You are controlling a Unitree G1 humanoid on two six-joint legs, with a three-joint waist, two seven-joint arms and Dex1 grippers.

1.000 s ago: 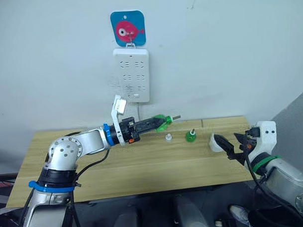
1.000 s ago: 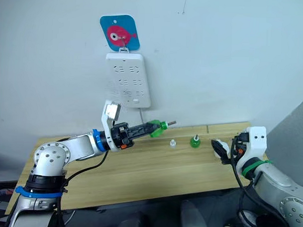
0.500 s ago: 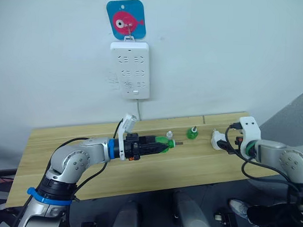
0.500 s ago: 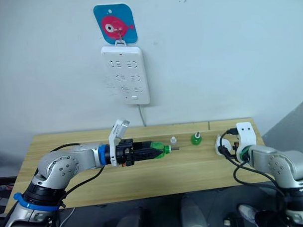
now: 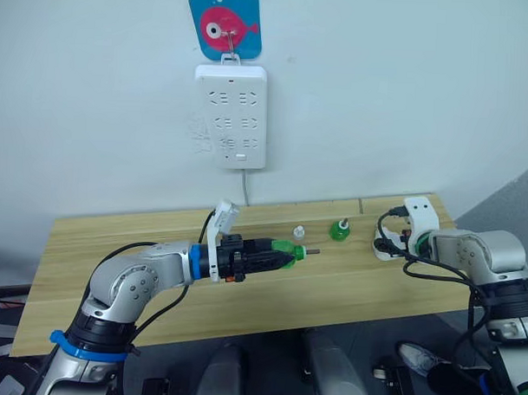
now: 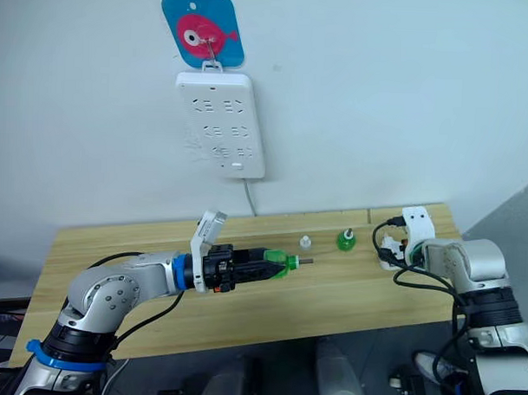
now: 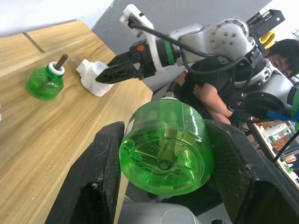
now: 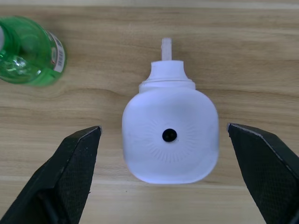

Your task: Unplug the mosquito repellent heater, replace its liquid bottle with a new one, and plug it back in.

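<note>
The mosquito repellent heater [image 8: 170,137], a rounded white body with its vent hole facing up, rests unplugged on the table's right end [image 5: 384,248]. My right gripper [image 8: 163,128] hangs over it, open, one finger on each side with a gap to the body. My left gripper [image 5: 278,253] is shut on a green liquid bottle [image 7: 166,147], held level over the table's middle with its wick pointing right. A second green bottle [image 5: 338,230] stands upright between the held bottle and the heater.
A small white cap [image 5: 296,235] lies beside the standing bottle. A tall white power strip [image 5: 242,116] hangs on the wall under a fish-shaped hook plate [image 5: 225,23]. The wooden table [image 5: 115,253] has bare room on its left. A seated person [image 7: 280,51] is behind the right arm.
My left gripper brought the green bottle down a little, still well above the table. My right gripper swung in over the heater and now straddles it.
</note>
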